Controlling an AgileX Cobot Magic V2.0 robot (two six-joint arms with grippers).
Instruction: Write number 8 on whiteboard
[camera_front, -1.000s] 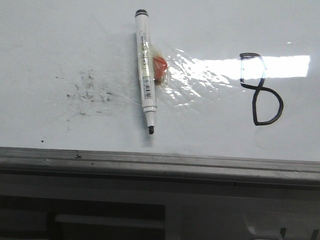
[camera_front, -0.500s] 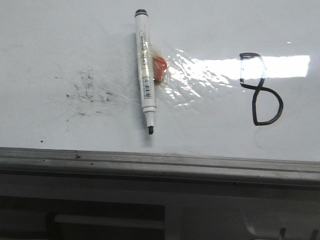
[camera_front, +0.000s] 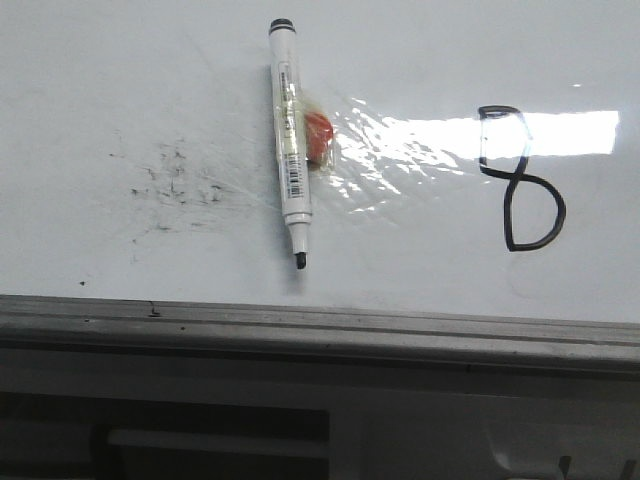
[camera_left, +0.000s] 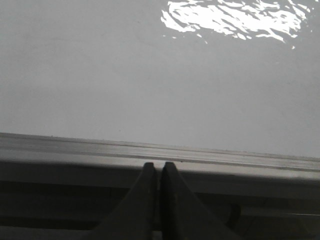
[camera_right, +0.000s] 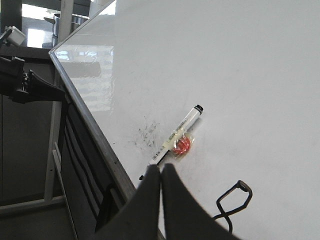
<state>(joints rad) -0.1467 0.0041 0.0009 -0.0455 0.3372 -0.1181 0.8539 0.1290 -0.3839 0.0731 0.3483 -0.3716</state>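
1. Across the last second we see almost no change in the front view: the pen (camera_front: 291, 142) lies at the same angle and the number 8 (camera_front: 521, 178) has the same outline. That stillness is the news.

2. The number 8 sits on the right part of the whiteboard (camera_front: 100, 80), its squarish upper loop partly inside the bright glare patch and its larger lower loop nearer the grey rail (camera_front: 320, 325). Both loops look closed, so we judge the writing done.

3. The pen lies flat on the board, well left of the figure, uncapped tip pointing toward the near rail, with a small orange piece (camera_front: 319, 136) under clear tape just beside its barrel. Nothing holds it.

4. The left gripper (camera_left: 159, 172) has its jaws pressed together on nothing, hovering at the near rail. The right gripper (camera_right: 161, 172) also has its jaws together and empty, raised above the board, with pen and figure both in its view.

5. Smudgy black specks (camera_front: 170, 185) left of the pen are stray ink, not part of the figure.

6. We read this as the task finished, arms parked clear.
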